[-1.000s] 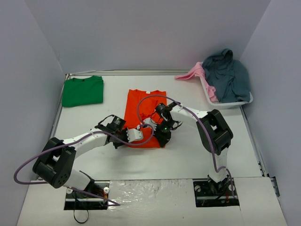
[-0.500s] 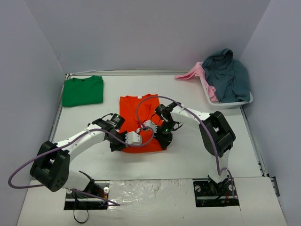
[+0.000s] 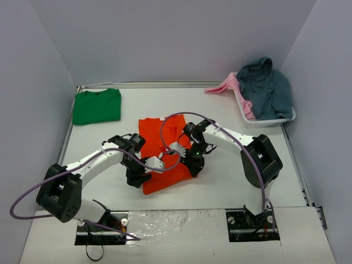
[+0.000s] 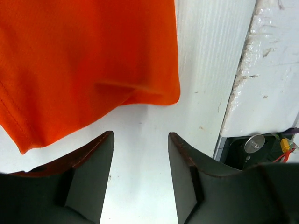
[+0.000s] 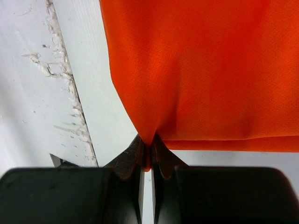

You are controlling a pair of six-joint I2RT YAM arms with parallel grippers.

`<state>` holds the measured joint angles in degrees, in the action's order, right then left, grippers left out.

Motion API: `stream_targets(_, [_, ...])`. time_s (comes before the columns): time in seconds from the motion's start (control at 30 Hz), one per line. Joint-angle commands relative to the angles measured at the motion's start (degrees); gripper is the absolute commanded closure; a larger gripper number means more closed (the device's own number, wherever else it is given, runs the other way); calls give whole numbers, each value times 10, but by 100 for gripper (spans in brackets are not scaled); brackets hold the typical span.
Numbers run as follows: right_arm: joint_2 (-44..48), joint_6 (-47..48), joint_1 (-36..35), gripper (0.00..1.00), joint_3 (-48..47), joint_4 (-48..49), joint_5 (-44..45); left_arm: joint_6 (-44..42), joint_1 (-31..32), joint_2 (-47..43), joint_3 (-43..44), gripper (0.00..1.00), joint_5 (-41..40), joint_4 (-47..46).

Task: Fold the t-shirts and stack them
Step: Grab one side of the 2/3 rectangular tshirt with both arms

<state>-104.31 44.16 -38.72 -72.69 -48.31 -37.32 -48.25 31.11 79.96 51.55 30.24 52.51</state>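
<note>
Looking down from above, we see the orange t-shirt point(image 3: 165, 148) lying in the middle of the tabletop point(image 3: 231, 181), its long side running near to far, a bit slanted. The green t-shirt point(image 3: 97, 106) sits folded at the far left. The left fingers point(image 3: 137, 176) are just beside the orange shirt's near left corner; the right fingers point(image 3: 193, 165) are at its near right edge. From the left wrist, those fingers stand apart with nothing between them, and the loose orange corner lies just ahead, a little right. From the right wrist, the fingers are together, pinching the orange edge. We think the left arm is nearer that loose corner.
</note>
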Motion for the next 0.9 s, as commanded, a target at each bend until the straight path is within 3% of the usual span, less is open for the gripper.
stream_targets(0.0, [15, 15, -2, 100, 9, -44, 1, -6, 1, -7, 15, 50, 11, 37])
stream_targets(0.37, [-8, 26, -4, 100, 10, -42, -3, -9, 8, -39, 33, 51, 67, 74])
stream_targets(0.87, [-63, 20, -4, 100, -14, -42, 5, 25, 91, -5, 16, 52, 51, 5])
